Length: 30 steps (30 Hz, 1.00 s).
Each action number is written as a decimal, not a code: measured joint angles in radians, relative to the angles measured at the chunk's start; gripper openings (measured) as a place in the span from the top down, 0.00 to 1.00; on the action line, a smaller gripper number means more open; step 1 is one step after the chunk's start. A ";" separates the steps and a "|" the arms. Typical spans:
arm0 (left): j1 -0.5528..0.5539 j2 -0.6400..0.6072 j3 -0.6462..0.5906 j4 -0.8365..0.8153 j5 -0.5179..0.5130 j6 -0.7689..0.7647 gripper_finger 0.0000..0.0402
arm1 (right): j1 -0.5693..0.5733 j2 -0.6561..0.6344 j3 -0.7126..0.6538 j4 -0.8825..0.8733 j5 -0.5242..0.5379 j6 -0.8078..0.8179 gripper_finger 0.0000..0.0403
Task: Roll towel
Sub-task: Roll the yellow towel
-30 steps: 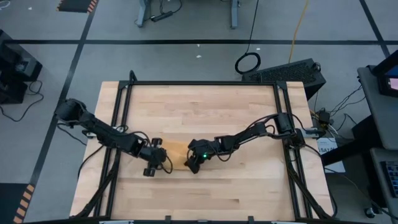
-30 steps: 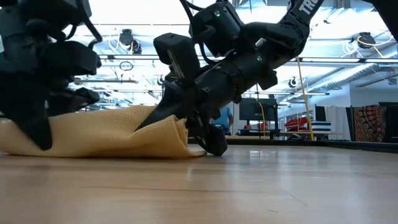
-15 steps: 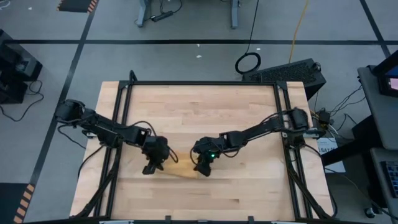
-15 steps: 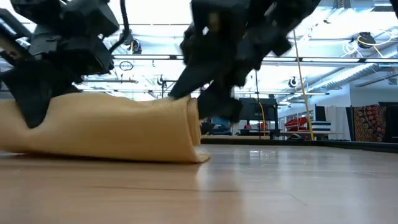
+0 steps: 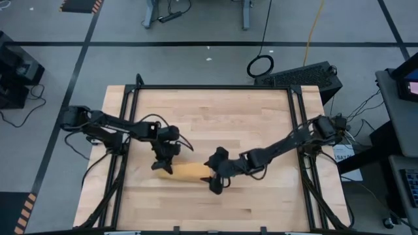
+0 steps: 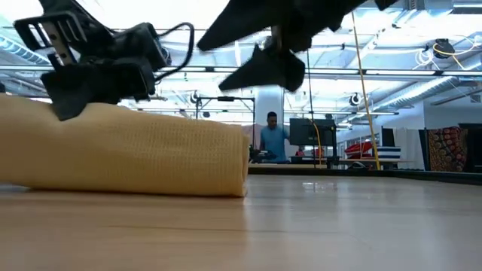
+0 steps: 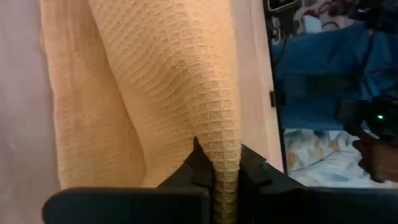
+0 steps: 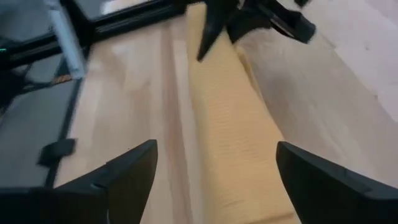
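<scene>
The left gripper (image 5: pixel 163 166) is at the left end of the towel (image 5: pixel 189 172). In the left wrist view its 2 fingers (image 7: pixel 200 169) are closed on a narrow fold of the towel (image 7: pixel 161 93), and the ribbed cloth stands up between them. In the low view this gripper (image 6: pixel 71 105) comes down onto the top of the roll at its left part.

The right gripper (image 5: pixel 215 181) is at the other end of the towel, just beside its right end. Its 2 fingers (image 8: pixel 127 171) are wide apart in the right wrist view, and nothing is between them; the towel (image 8: pixel 227 118) lies ahead of them on the wood. In the low view the right gripper (image 6: pixel 263 56) hangs above the right end of the roll, not touching it.

The towel (image 6: pixel 128 154) is orange-yellow and lies as a roll on the wooden table (image 5: pixel 209 124), in the front half, between the 2 grippers. Its long side goes from left to right.

Behind the table, in the low view, a person (image 6: pixel 273 135) in a blue top stands far away in the room.
</scene>
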State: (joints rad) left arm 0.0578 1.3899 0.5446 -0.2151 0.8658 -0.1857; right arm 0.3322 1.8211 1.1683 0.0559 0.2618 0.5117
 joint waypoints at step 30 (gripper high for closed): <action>0.108 0.188 0.000 -0.001 0.240 -0.041 0.89 | 0.017 0.289 0.000 0.385 0.022 0.106 0.96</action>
State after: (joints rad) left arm 0.1657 1.5776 0.5446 -0.2157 1.1062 -0.2270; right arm 0.3489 2.1105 1.1687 0.4405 0.2836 0.6174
